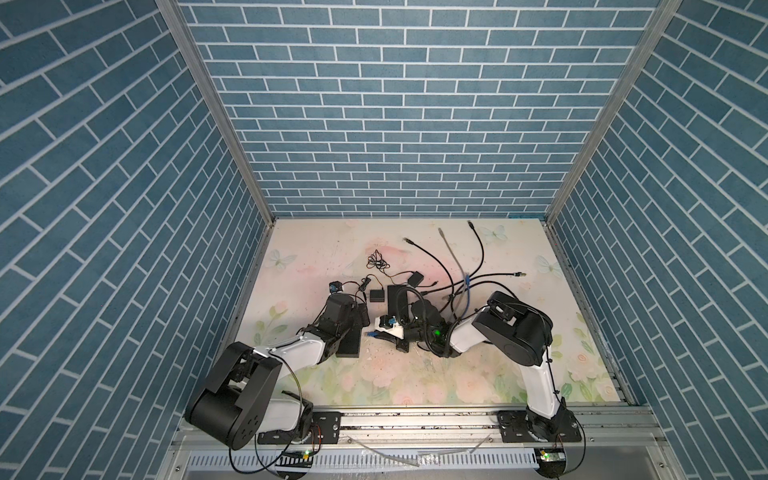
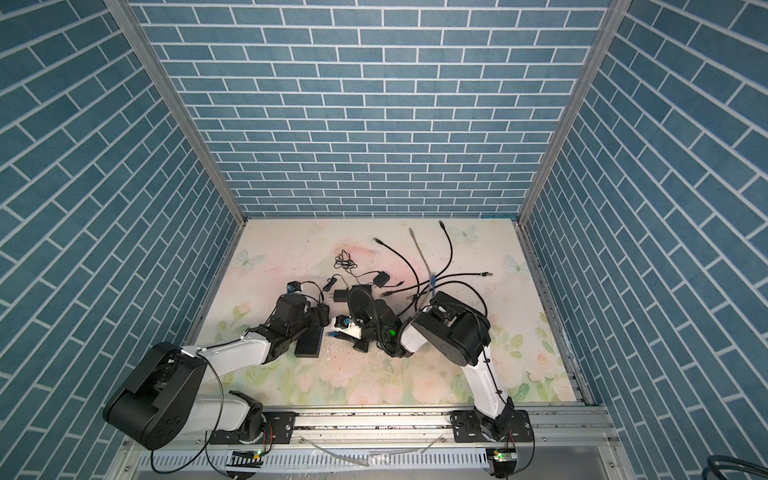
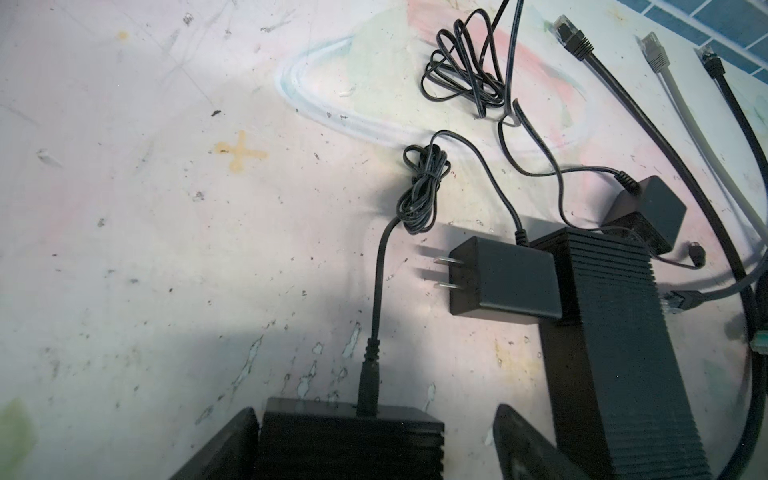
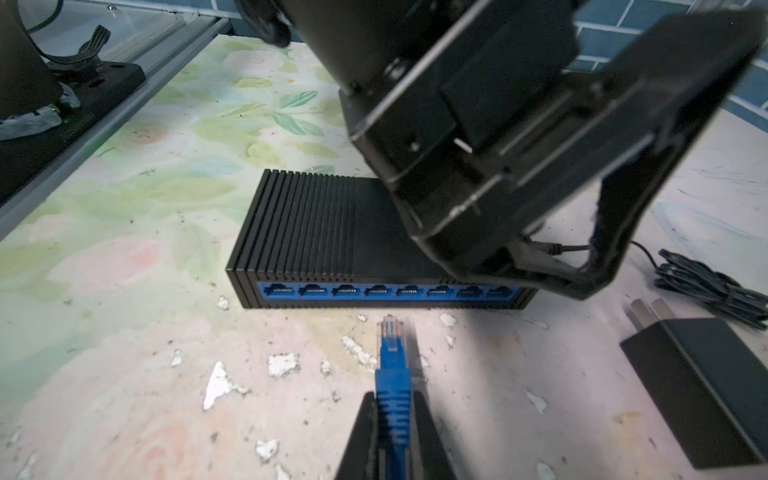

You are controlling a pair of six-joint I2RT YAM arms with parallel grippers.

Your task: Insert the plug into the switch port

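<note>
Right gripper (image 4: 394, 400): clamped on blue plug (image 4: 390, 353) | left gripper (image 3: 376, 415): spread wide, straddling switch (image 3: 353, 451)

I see the blue plug (image 4: 390, 357), clear tip forward, just short of the switch (image 4: 324, 232), a black ribbed box lying flat, its blue port row (image 4: 386, 291) facing the plug.

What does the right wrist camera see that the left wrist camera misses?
Only right wrist: the switch's blue port row and the blue Ethernet plug pinched in the right arm's jaws, aimed at it. Only left wrist: a black Ethernet plug, a grey Ethernet plug, a second ribbed box. Both: the black switch, a two-prong power adapter, a bundled cord.
</note>
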